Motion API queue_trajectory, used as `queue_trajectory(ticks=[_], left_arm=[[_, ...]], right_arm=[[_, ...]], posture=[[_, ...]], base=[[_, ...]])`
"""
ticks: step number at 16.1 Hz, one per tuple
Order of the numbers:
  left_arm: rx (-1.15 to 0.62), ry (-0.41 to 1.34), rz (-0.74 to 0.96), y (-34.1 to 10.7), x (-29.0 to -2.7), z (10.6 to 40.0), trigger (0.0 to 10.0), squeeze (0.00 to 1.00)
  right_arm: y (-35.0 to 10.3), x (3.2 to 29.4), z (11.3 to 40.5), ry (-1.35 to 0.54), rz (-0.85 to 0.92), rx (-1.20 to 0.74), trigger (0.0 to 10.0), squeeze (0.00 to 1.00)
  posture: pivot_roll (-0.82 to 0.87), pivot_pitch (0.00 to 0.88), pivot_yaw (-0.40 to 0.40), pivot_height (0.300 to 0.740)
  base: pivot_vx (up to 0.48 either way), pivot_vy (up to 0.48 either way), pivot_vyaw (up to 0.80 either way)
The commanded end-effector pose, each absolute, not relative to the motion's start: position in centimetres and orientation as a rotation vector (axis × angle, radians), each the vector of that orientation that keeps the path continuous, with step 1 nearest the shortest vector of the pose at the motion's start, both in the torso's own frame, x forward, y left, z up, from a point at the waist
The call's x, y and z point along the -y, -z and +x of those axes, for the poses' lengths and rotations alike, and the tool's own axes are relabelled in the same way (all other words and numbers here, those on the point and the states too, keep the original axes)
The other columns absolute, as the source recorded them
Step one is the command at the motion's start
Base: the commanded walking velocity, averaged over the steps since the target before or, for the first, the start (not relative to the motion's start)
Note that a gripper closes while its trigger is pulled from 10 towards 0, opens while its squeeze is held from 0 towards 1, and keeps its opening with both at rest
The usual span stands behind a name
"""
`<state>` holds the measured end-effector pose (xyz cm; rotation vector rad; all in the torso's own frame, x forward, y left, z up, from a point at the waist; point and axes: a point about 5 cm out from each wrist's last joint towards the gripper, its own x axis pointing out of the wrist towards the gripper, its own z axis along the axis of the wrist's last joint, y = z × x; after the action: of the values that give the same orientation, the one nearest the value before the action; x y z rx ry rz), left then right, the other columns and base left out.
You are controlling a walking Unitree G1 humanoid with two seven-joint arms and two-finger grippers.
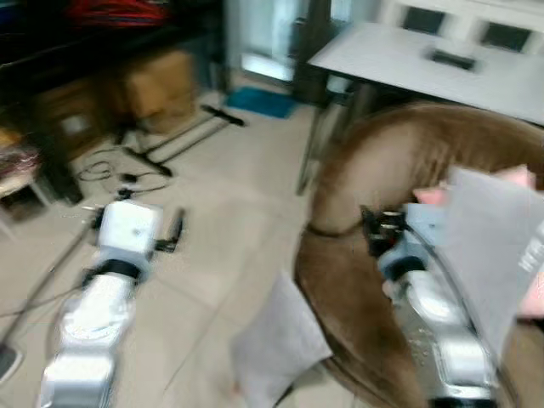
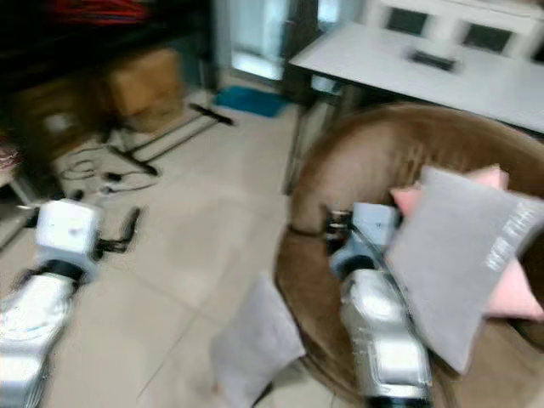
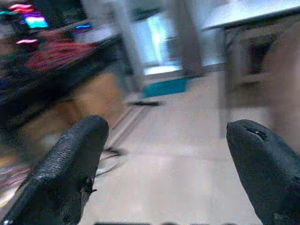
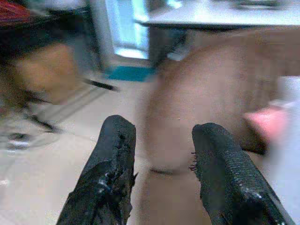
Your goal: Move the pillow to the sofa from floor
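Note:
A grey pillow (image 1: 276, 344) lies on the tiled floor, leaning against the front of the round brown sofa (image 1: 399, 161). On the sofa seat rest another grey pillow (image 2: 455, 255) and a pink pillow (image 2: 510, 297). My right arm (image 1: 433, 314) reaches over the sofa's edge beside the grey pillow on the seat, and my right gripper (image 4: 164, 133) is open with nothing in it, facing the sofa's back. My left arm (image 1: 102, 297) is stretched over the bare floor, left of the floor pillow. My left gripper (image 3: 168, 131) is open wide and holds nothing. All views are blurred.
A white table (image 1: 425, 64) stands behind the sofa. A cardboard box (image 1: 157, 85), a black stand (image 1: 183, 136) and loose cables (image 1: 115, 170) lie on the floor at the back left, under a dark shelf. A teal mat (image 1: 259, 102) lies by the doorway.

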<state>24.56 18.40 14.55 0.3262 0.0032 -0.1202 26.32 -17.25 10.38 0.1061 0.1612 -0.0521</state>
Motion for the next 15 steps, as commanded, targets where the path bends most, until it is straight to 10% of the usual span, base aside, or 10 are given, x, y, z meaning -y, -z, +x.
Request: queue_trajectory(ticks=[1, 15], left_arm=[[-0.011, 0.097, 0.346, -14.5, -19.2, 24.3, 10.0, 0.0], [0.0, 0.048, 0.38, -14.3, -19.7, 24.3, 10.0, 0.0]], right_arm=[[-11.0, 16.1, 26.7, 0.006, 0.13, -0.138, 10.0, 0.0], [-10.8, 15.0, 26.6, -0.093, 0.205, -0.16, 10.0, 0.0]], posture=[[0.1, 0.0, -0.035, 0.74], [0.11, 0.0, -0.045, 0.675]], base=[[0.292, 0.0, 0.0], [0.038, 0.0, 0.0]])
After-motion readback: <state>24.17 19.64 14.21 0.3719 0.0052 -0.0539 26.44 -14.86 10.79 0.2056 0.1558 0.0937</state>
